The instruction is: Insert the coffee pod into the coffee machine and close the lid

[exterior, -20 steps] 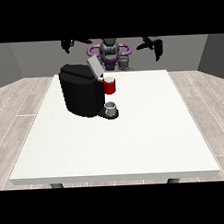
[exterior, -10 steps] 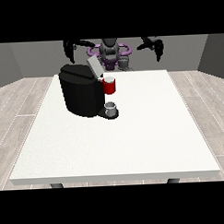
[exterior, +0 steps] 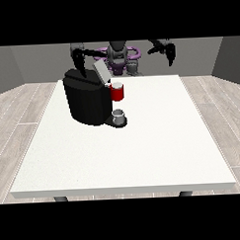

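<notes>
So here's where you're at: most of the way, judging by how things lie. The coffee machine (exterior: 87,101) sits on the far left part of the white table (exterior: 143,150), and its lid (exterior: 101,72) is tilted up, so that closing step is clearly not done.

There's a small grey thing (exterior: 119,115) sitting on the machine's base at the front, right under the spout area. It's just a cup. Just above it is a red thing at the machine (exterior: 117,92), which is the pod.

Hands: the hand at the view's left (exterior: 80,58) hangs over the far side of the machine, near the raised lid, with its fingers pointing down. The hand at the view's right (exterior: 168,51) is up in the air, well apart from the machine and over the far right edge of the table. Neither one looks like it's carrying anything, but they're too small for me to say whether the fingers are spread or curled, so take that as unknown.

Count, for what it's worth: one machine, one lid, one red thing, one grey thing, two hands, one table.

My read is that you've got just the lid left: the pod is in the machine, now the lid has to come down.
</notes>
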`<move>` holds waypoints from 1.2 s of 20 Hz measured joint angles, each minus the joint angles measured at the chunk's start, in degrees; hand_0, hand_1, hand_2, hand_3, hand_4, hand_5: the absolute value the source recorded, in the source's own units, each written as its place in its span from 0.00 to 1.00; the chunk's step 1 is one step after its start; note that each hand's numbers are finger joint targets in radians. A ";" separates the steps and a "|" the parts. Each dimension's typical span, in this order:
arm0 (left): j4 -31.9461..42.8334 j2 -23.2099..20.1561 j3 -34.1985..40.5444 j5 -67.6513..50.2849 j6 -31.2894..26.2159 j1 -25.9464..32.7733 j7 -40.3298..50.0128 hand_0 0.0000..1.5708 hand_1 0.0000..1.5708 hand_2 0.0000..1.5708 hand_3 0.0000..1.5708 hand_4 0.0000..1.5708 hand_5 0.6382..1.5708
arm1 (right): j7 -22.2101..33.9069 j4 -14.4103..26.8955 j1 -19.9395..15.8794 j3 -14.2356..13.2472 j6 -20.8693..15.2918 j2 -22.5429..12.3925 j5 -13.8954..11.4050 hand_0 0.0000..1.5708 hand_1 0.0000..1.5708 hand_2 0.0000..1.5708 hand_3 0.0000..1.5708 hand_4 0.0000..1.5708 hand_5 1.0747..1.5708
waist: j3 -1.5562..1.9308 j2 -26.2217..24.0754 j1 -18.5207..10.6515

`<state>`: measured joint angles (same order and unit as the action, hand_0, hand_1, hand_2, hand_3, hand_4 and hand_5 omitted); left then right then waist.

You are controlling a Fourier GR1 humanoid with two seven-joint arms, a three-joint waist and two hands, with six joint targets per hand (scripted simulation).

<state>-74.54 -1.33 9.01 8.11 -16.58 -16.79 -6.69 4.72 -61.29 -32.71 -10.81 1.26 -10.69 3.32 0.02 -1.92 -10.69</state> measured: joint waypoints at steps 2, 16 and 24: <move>-1.12 -0.49 0.16 -0.47 0.24 0.44 0.34 0.00 0.00 0.00 0.00 0.24 1.00 | 0.72 0.25 -1.42 1.06 -0.42 0.63 -0.56 0.00 0.00 0.00 0.00 0.00 1.00 | -0.02 0.57 0.40; -6.23 -3.56 0.28 -1.85 1.90 2.80 1.79 0.00 0.00 0.00 0.00 0.22 1.00 | -0.76 3.84 -8.25 3.30 -1.09 1.03 -2.84 0.00 0.00 0.00 0.00 0.14 1.00 | 0.03 4.96 1.37; -6.24 -3.04 -1.24 -1.02 2.47 2.86 0.92 0.00 0.00 0.00 0.00 0.23 1.00 | 3.01 5.05 -13.35 4.44 -1.66 -0.60 -5.21 0.00 0.00 0.00 0.00 0.00 1.00 | 0.49 6.90 0.28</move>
<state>-80.78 -4.37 7.78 7.09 -14.11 -13.92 -5.77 7.72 -56.24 -46.06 -6.37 -0.40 -11.30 -1.89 0.51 4.98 -10.42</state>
